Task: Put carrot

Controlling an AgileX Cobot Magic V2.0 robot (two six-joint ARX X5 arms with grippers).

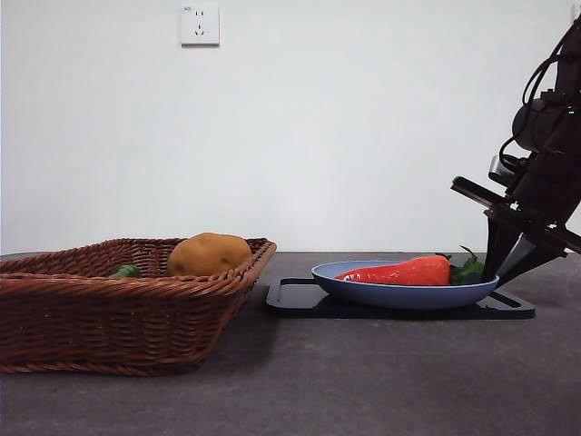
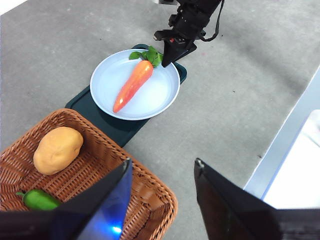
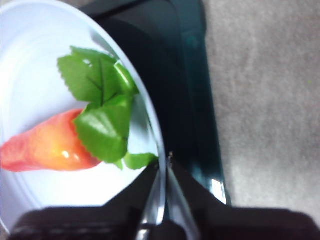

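The carrot (image 1: 399, 272) lies on its side in a pale blue plate (image 1: 399, 295) that stands on a dark tray (image 1: 300, 300). Its green leaves point toward my right gripper (image 1: 497, 272). The left wrist view shows the carrot (image 2: 131, 86), the plate (image 2: 155, 95) and the right gripper (image 2: 165, 62) at the leafy end. In the right wrist view the right gripper (image 3: 164, 159) is shut on the plate's rim (image 3: 145, 107) beside the leaves of the carrot (image 3: 45, 147). My left gripper (image 2: 163, 161) is open and empty, high above the basket's corner.
A brown wicker basket (image 1: 109, 309) stands left of the tray (image 2: 95, 112) and holds a yellow-brown potato (image 1: 209, 254) and a small green pepper (image 1: 125, 271). Both also show in the left wrist view, potato (image 2: 57, 149) and pepper (image 2: 39, 199). The table's edge (image 2: 287, 145) runs near the basket.
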